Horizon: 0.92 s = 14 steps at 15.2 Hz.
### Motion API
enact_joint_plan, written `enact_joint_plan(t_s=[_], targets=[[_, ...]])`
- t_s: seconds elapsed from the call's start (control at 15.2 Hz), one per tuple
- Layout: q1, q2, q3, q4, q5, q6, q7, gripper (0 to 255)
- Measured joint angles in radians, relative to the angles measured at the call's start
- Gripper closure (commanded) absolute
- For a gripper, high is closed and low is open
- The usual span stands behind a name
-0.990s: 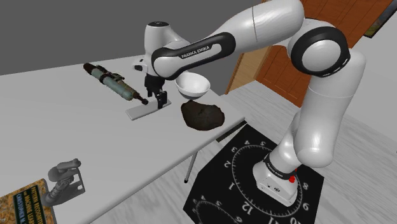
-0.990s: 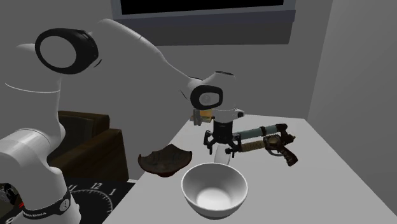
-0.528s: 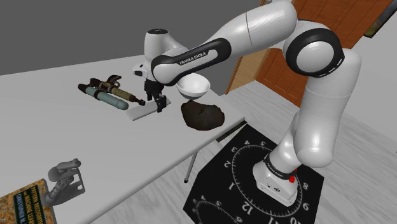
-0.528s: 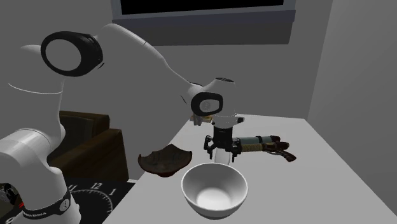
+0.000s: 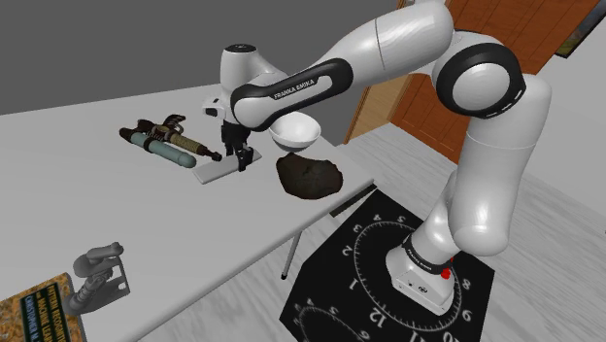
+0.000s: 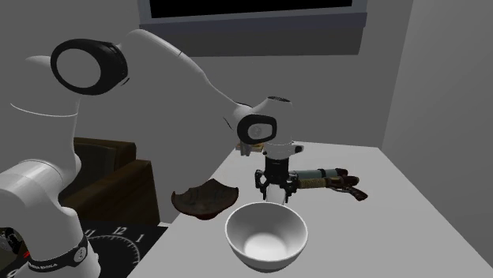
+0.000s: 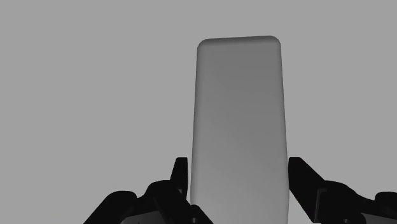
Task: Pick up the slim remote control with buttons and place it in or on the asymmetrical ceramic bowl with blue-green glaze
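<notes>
The remote [image 7: 238, 108] is a plain pale grey slab lying flat on the grey table [image 5: 194, 243]; no buttons show on it. My black gripper [image 7: 236, 175] stands straight down over its near end, with the fingers shut against its two long sides. In the shoulder view the gripper [image 5: 238, 155] sits on the end of the white remote [image 5: 212, 171] nearest the bowls. The asymmetrical bowl [image 5: 309, 177] is dark brown and lies at the table's edge, a short way from the gripper toward the shoulder view's right. From the second exterior view the gripper [image 6: 275, 189] hangs just behind the white bowl.
A white round bowl [image 5: 296, 129] stands beside the brown one and shows large in front in the second exterior view [image 6: 266, 235]. A brown and green toy gun [image 5: 165, 144] lies right next to the remote. A grey tool [image 5: 97, 277] and a book [image 5: 34, 311] lie near the table's front corner.
The gripper came down over the remote and its fingers closed on its sides. The toy gun was pushed and turned toward the shoulder view's left.
</notes>
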Motion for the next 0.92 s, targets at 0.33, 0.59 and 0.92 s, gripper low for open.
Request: enact_joint_plan(t_s=[0.33, 0.59, 0.92], targets=[[0.000, 0.000, 0.000, 0.000, 0.000, 0.000, 0.000, 255], [0.001, -0.015, 0.001, 0.007, 0.001, -0.023, 0.001, 255], [-0.001, -0.044, 0.002, 0.035, 0.004, -0.079, -0.001, 255]])
